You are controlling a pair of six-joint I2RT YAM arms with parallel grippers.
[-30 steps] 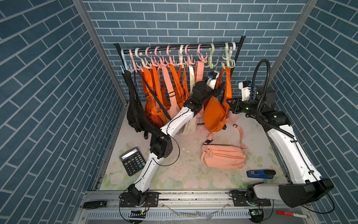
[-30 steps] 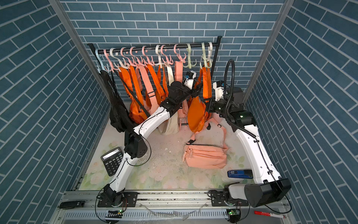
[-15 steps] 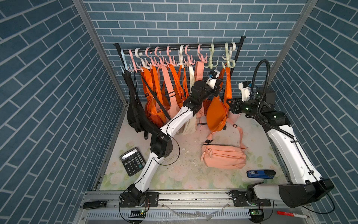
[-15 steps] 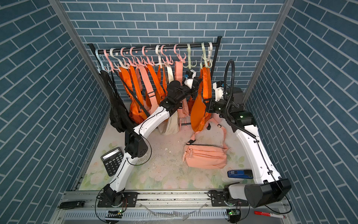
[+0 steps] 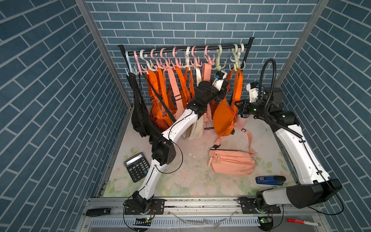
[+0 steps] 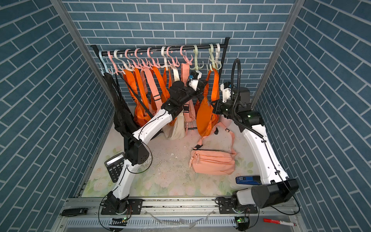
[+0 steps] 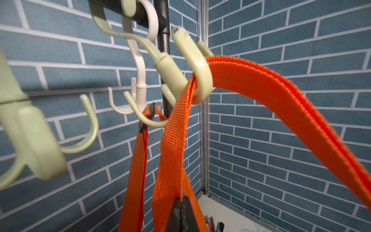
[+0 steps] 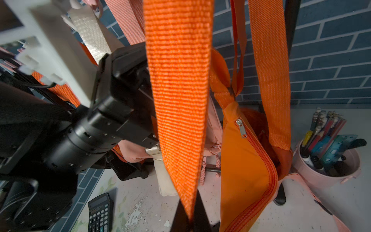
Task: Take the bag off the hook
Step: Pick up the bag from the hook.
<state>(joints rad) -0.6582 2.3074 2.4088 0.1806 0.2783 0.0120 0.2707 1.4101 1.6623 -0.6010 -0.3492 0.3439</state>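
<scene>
Blue brick-patterned walls box in a floral tabletop (image 5: 200, 180), with a black rail (image 5: 176, 51) of plastic hooks across the back.

The left wrist view shows the left gripper (image 7: 181, 200) with its jaws pressed together on the doubled orange strap (image 7: 172, 144). Only the dark tips show at the frame's edge. The strap rises to a pale green hook (image 7: 201, 74), loops through it and runs out of frame on the far side. A narrower orange band (image 7: 140, 160) hangs from a neighbouring prong, its lower end cut off.

The right wrist view shows the right gripper (image 8: 190, 213) likewise clamped on a broad run of the strap, its fingertips barely in frame. Just beside it hangs the orange bag (image 8: 243, 164), zipper showing, bottom cut off. The left arm's blurred black wrist blocks much of that view.

In both top views the orange bag (image 5: 222, 118) (image 6: 204, 118) hangs from the green hook near the rail's right end, between the two arms. I cannot tell whether its bottom touches the tabletop. Both grippers' jaws are hidden there by wrists and strap.

Further out, a cream bag (image 5: 194, 128) is largely covered by the left forearm. A peach waist bag (image 5: 230, 162) lies flat on the tabletop, and the left arm overlaps one corner of a calculator (image 5: 137, 166). A pink cup of pens (image 8: 325, 166) stands near the back corner.
</scene>
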